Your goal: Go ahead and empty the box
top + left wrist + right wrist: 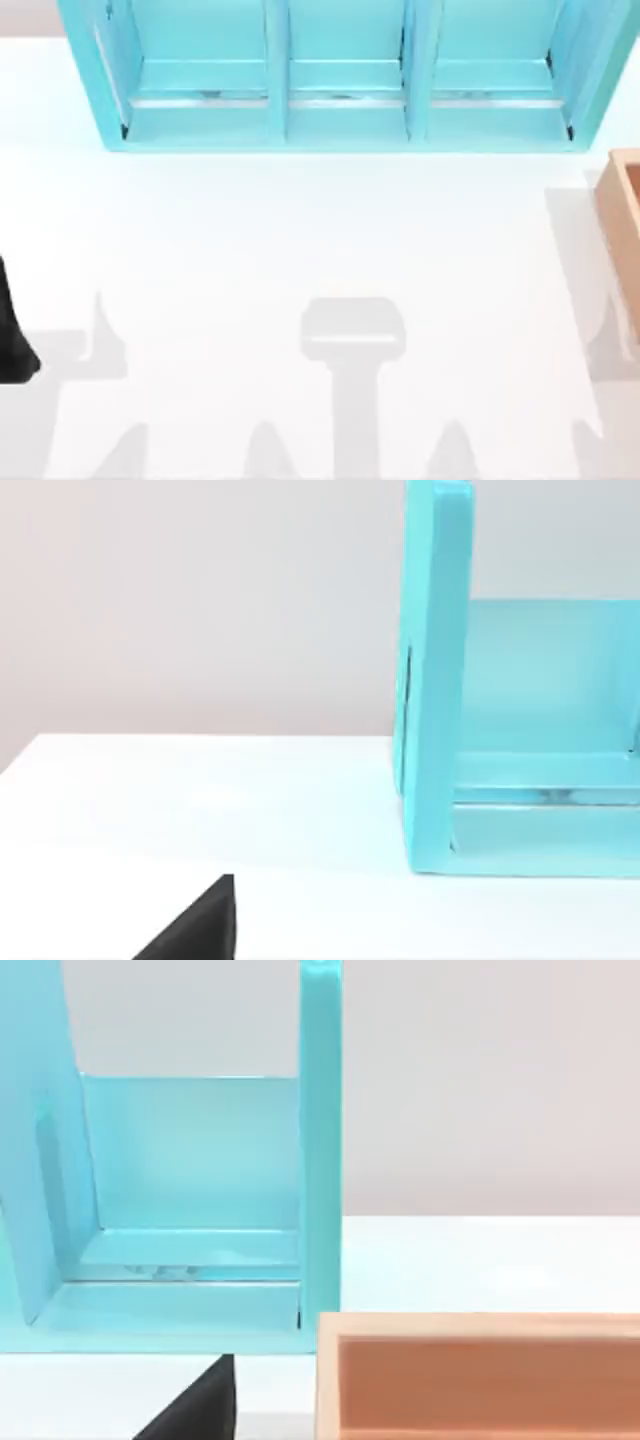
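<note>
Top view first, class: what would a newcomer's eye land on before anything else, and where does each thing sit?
The big turquoise shelf unit with three bays stands along the far edge of the white table, dominating the scene. At the table's right edge a tan box is cut off by the frame; the right wrist view shows its wall beside the shelf's end panel. A dark part of the left arm sits at the left edge.

White table [300, 240], turquoise shelf unit [340, 110], box [625, 225]
</note>
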